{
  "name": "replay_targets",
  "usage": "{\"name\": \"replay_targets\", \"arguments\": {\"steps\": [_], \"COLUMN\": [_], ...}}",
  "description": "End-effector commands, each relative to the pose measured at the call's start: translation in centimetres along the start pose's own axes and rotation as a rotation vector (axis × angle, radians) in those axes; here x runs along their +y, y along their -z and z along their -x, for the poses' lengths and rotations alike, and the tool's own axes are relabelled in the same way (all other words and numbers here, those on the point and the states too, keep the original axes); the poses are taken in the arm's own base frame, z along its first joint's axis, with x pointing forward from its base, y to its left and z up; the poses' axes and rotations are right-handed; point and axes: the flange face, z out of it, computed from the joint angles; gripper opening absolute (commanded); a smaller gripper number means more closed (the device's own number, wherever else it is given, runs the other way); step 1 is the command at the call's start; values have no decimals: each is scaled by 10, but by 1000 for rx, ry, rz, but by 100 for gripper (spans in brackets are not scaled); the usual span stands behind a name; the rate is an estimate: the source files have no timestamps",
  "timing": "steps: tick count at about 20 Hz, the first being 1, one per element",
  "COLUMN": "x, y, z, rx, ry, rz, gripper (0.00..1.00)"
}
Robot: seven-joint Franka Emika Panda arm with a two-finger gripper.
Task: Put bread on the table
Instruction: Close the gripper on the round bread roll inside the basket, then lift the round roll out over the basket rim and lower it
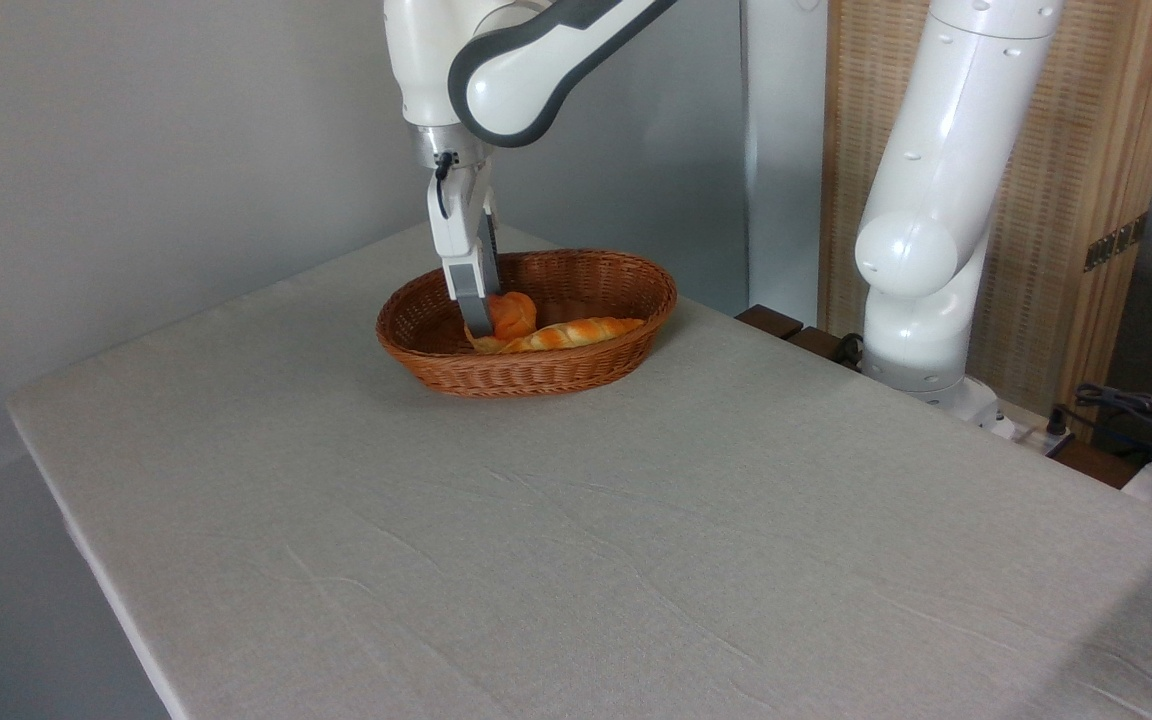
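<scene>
The gripper (479,322) reaches into the basket (576,375), touching the bun (514,311). Whether it grips is unclear. A loaf (576,332) lies beside the bun.

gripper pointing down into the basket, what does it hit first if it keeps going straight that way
Most likely the bread: the gripper is right at its left side inside the basket. Depth is unclear, so it might slip past onto the basket floor.

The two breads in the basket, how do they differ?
The round bun is compact and deeper orange; the long loaf is slender, paler and striped. The gripper is down at the bun, while the loaf lies untouched to its right. Both sit inside the wicker basket.
</scene>
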Motion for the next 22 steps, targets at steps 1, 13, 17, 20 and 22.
{"name": "replay_targets", "arguments": {"steps": [1, 13, 17, 20, 22], "x": [-1, -30, -53, -66, -71], "y": [-4, 58, 96, 111, 120], "z": [-1, 18, 33, 40, 41], "rx": [9, 102, 137, 163, 172], "ry": [-23, 51, 106, 134, 140], "rz": [-5, -40, -22, -36, -53], "gripper": [30, 27, 27, 28, 27]}}
